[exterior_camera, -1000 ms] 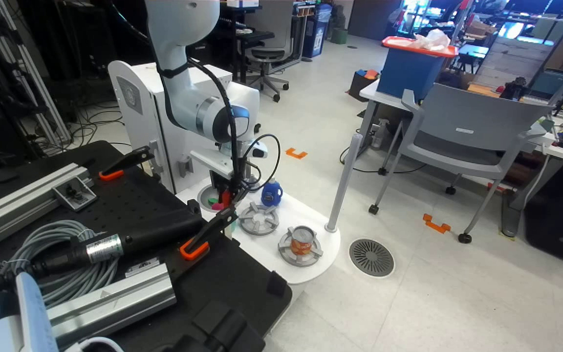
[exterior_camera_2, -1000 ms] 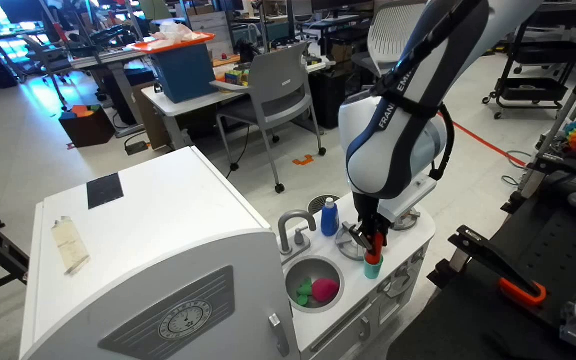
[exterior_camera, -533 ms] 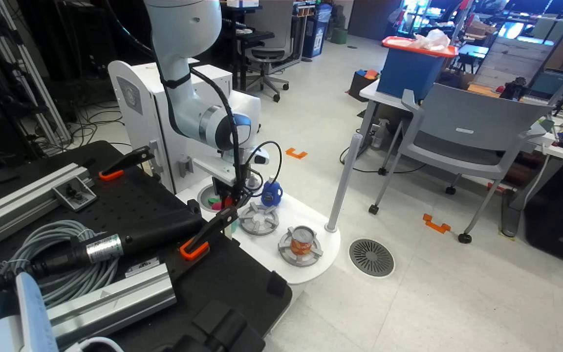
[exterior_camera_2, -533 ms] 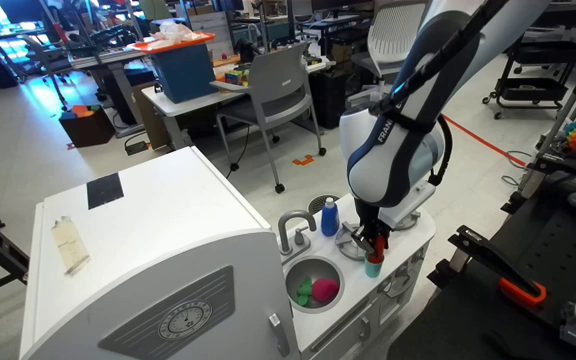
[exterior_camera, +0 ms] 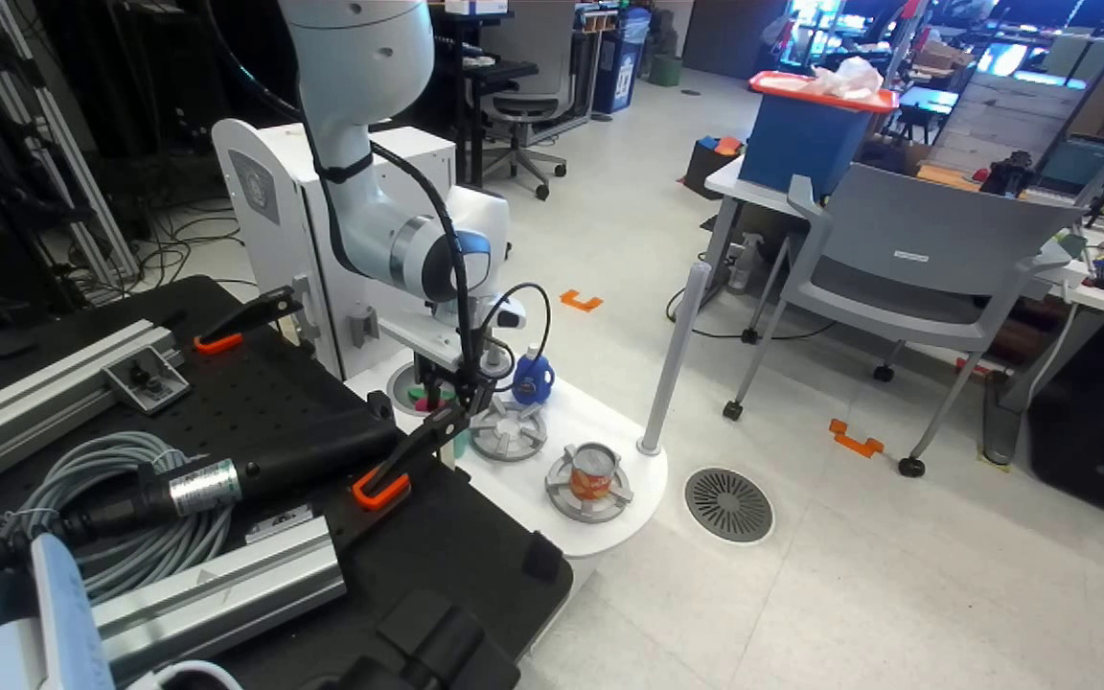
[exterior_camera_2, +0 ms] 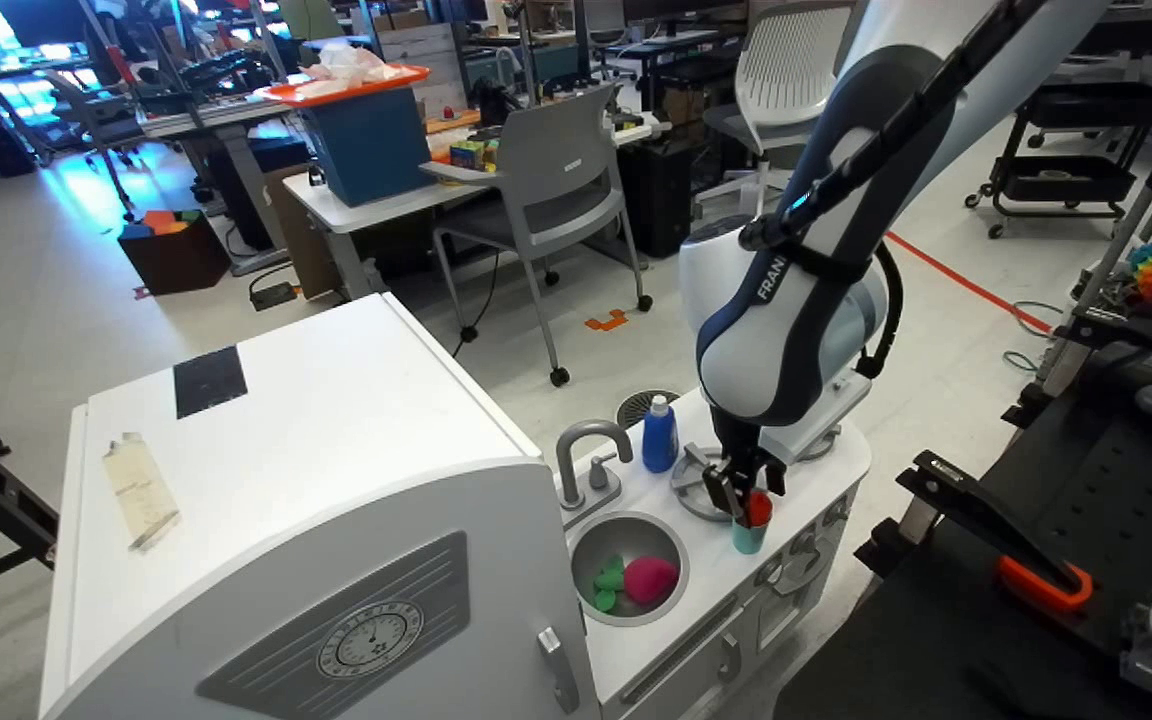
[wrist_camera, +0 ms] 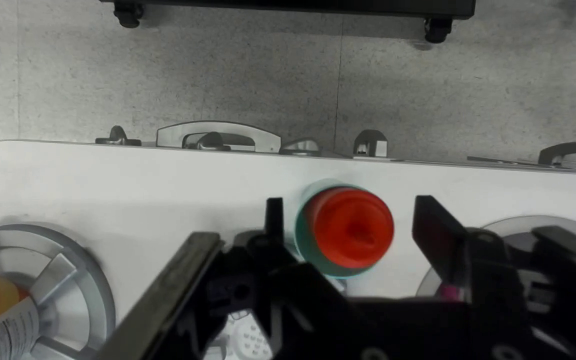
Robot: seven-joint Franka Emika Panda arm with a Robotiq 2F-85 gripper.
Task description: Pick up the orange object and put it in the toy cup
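The orange-red object [wrist_camera: 353, 227] stands inside the teal toy cup [wrist_camera: 313, 255] and leans to one side, with its round end up. In an exterior view the orange object [exterior_camera_2: 759, 508] shows above the rim of the cup [exterior_camera_2: 749, 540]. My gripper [wrist_camera: 349, 215] is open, with one finger on each side of the cup and a gap to the object on both sides. The gripper also shows just over the cup in an exterior view [exterior_camera_2: 751, 488]. In an exterior view the cup [exterior_camera: 461, 443] is mostly hidden behind a black clamp and the gripper.
The cup stands on the white toy kitchen counter [exterior_camera_2: 626, 650], near its front edge. Close by are a sink [exterior_camera_2: 586, 540] holding a pink and green toy, a faucet [exterior_camera_2: 591, 428], a blue bottle [exterior_camera_2: 659, 440] and a burner [exterior_camera: 508, 431]. An orange can [exterior_camera: 592, 471] stands on another burner.
My gripper moved slightly down with the orange object, then its fingers opened and let it go. The object now sits lower in the cup.
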